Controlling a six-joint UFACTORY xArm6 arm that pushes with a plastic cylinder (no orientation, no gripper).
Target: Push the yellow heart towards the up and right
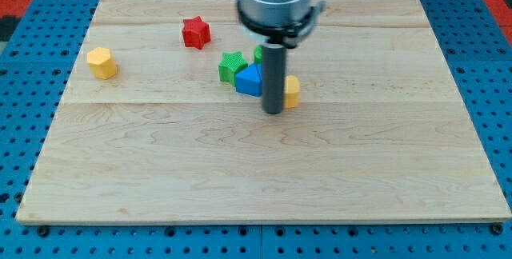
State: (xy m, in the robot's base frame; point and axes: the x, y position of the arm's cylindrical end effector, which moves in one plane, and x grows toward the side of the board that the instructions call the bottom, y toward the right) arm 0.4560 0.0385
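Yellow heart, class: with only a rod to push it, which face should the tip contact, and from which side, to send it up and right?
Contact the yellow heart on its lower-left face, coming from the view's bottom left. My tip already sits against its left side, hiding part of it. The blue block lies just left of the rod, so the approach should probably stay below it.
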